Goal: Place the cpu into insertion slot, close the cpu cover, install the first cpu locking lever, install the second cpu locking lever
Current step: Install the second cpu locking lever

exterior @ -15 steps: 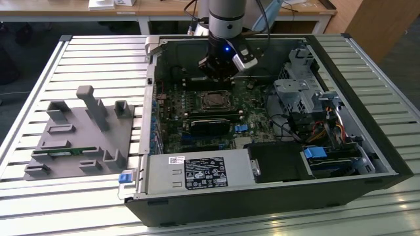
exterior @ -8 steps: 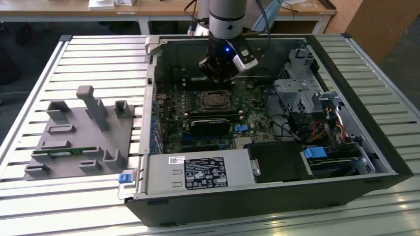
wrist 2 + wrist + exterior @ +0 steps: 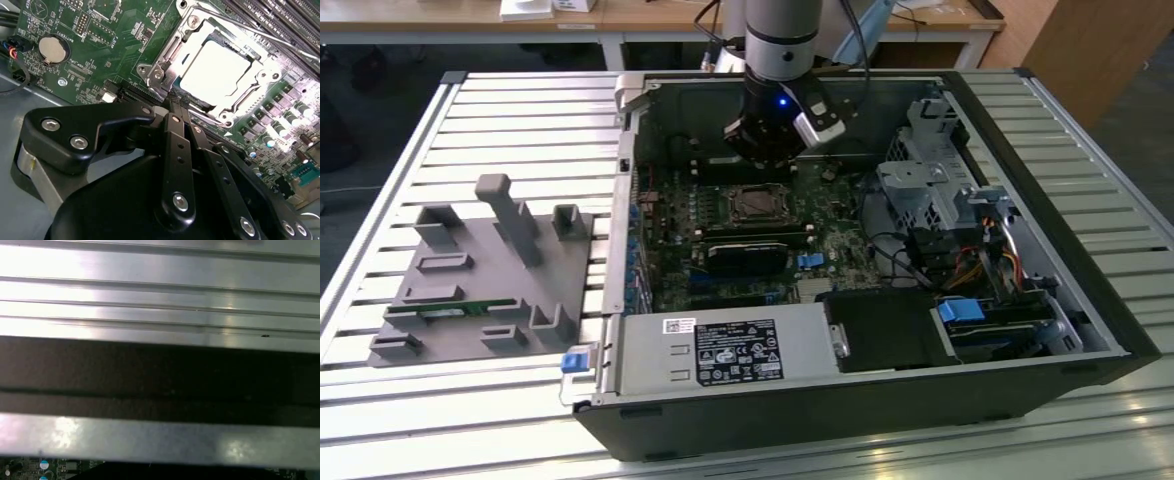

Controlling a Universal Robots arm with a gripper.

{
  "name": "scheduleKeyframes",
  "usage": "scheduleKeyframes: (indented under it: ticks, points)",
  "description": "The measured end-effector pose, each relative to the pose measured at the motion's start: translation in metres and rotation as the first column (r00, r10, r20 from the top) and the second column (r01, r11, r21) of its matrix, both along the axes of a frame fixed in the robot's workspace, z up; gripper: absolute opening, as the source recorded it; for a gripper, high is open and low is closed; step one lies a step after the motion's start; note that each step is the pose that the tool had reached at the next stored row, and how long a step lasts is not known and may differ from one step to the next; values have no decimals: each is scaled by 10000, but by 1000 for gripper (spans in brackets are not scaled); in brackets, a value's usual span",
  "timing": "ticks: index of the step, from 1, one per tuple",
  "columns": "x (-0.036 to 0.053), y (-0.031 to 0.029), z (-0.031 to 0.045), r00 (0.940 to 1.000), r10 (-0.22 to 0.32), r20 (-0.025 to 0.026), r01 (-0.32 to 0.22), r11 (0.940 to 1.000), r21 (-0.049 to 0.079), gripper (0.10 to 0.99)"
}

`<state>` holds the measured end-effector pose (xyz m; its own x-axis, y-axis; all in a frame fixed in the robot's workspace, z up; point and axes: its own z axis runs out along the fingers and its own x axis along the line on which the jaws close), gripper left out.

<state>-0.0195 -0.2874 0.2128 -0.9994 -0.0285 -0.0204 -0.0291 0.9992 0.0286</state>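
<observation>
The gripper (image 3: 176, 106), fingers pressed together and holding nothing, hovers just beside the cpu cover (image 3: 200, 37), which lies flat over the cpu (image 3: 220, 70) in the insertion slot (image 3: 754, 203).

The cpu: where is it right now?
In the second wrist view the cpu lies in the insertion slot under the closed cpu cover, just beyond the gripper and beside the long memory slots.

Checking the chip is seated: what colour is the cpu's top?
Pale silver-grey, glaring nearly white, best in the second wrist view: cpu inside the cpu cover.
</observation>
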Motion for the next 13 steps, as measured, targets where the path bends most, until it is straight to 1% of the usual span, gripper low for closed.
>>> scheduleKeyframes:
  ticks: [13]
  points:
    - [0, -52, -1, 10000, 0, 0, 0, 10000, 0, 106]
